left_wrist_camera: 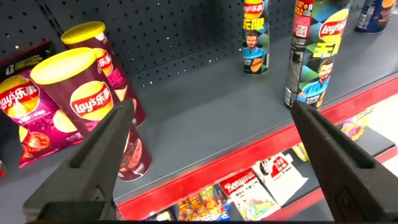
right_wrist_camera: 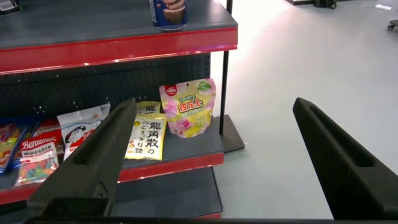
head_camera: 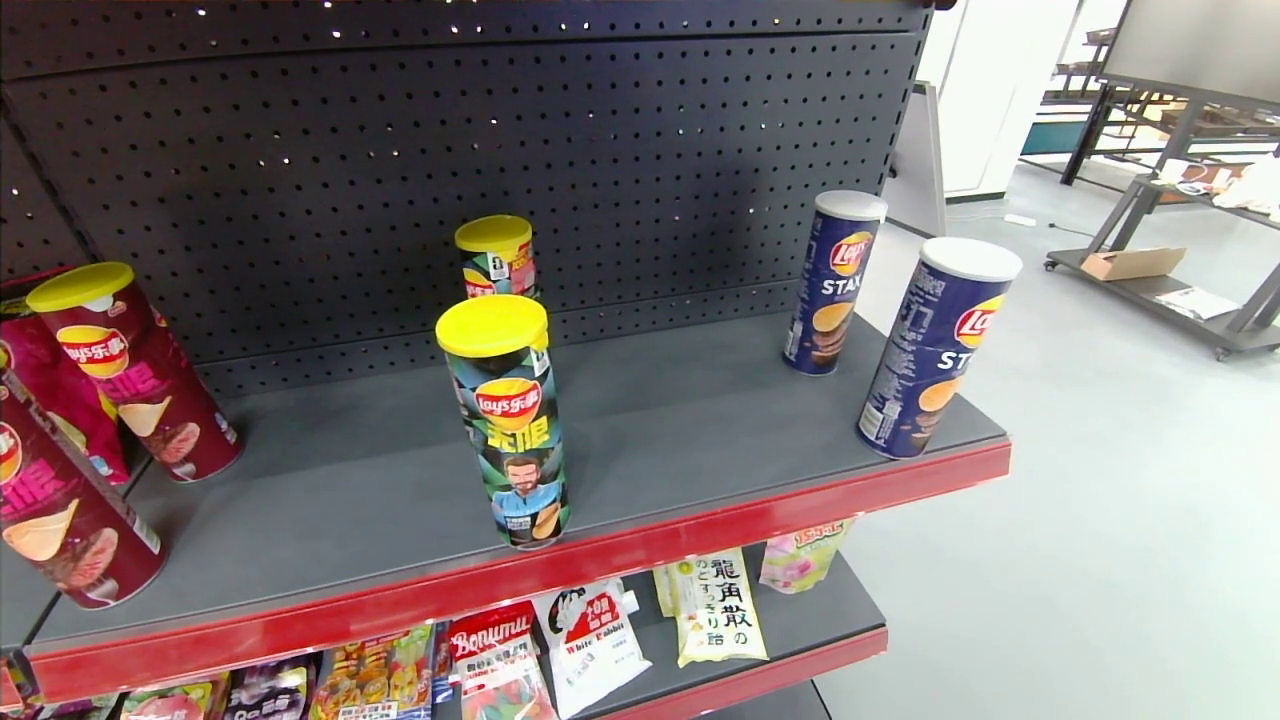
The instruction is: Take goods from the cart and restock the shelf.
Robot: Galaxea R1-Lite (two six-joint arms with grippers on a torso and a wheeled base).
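I'm looking at a grey metal shelf board [head_camera: 700, 420] with a red front lip, backed by a black perforated panel [head_camera: 400, 150]. Mid-board, a teal cardboard chip canister with a yellow lid [head_camera: 510, 430] is standing upright close to the front lip. A second teal yellow-lidded canister [head_camera: 496, 258] is standing behind it, near the panel.

Toward the board's right end I'm seeing two navy-blue canisters with pale lids, both upright and apart from each other. The rear navy canister [head_camera: 832, 285] is sitting back from the lip and the front navy canister [head_camera: 935, 350] is sitting near the front corner.

At the left end two maroon yellow-lidded canisters are standing. The rear maroon canister [head_camera: 135, 370] is farther back and the front maroon canister [head_camera: 60, 500] is being cut by the frame edge. A maroon chip bag [left_wrist_camera: 25, 118] is sitting just beside them.

The left gripper [left_wrist_camera: 214, 168] is hovering in front of the board near the maroon canisters. Its black fingers [left_wrist_camera: 99, 155] are spread wide, jaws gripping nothing.

The right gripper [right_wrist_camera: 217, 162] is hanging lower, facing the lower grey shelf [head_camera: 810, 625]. Its jaws are also gaping wide and carrying nothing.

On that lower shelf, flat snack bags are sitting side by side. I'm making out a pink-and-green bag [right_wrist_camera: 189, 109], a yellow-and-white bag [right_wrist_camera: 144, 134] just beside it, and a white bag [right_wrist_camera: 81, 127] next along.
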